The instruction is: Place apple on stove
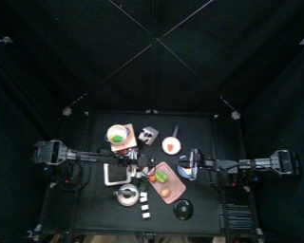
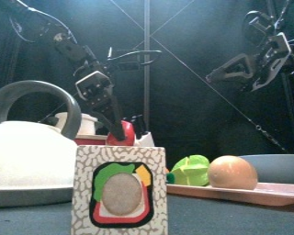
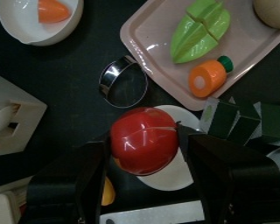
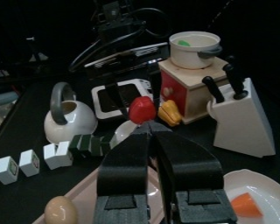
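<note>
Small round dark-red toy apple (image 3: 145, 142): clamped between the left tool's (image 3: 143, 171) jaws, above the worktop (image 3: 60, 96). Right tool (image 4: 164, 171): jaws closed, empty, raised.

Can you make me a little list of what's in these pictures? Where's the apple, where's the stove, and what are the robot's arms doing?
apple: red, gripped between the jaws of the left end effector
stove: white rim, dark top; the apple is not on it yet
right end effector: holds nothing
tray: pink, holding a green fruit and an orange piece
kettle: white, beside the stove
</note>
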{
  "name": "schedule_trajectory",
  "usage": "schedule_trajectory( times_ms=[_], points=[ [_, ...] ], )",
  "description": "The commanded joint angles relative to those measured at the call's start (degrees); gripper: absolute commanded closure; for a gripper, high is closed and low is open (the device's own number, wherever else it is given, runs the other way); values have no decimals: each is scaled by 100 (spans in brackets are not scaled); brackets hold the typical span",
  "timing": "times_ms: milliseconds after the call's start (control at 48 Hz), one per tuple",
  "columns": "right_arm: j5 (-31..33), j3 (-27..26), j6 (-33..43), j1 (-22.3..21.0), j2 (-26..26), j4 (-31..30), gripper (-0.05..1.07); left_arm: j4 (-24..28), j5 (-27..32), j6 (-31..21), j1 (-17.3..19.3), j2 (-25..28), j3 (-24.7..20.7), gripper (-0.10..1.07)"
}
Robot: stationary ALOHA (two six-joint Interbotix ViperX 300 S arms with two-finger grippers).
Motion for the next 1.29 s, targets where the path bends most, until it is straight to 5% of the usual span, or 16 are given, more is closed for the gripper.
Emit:
schedule_trajectory(
  times_ms=[0,333,667,917,1271],
  points=[
    [-26,-97,9,9,-26,26,101,-9,-53,9,9,-149,-70,16],
    [-26,-114,9,9,-26,26,101,-176,272,0,9,-817,97,16],
    [-26,-132,9,9,-18,26,101,-1204,193,0,-123,-2188,1617,16],
    [-26,-167,9,-35,62,35,101,-2013,-404,18,-141,-3059,2646,16],
    [-26,-334,9,-44,396,35,101,-2672,-773,44,-211,-3164,3094,16]
  ],
)
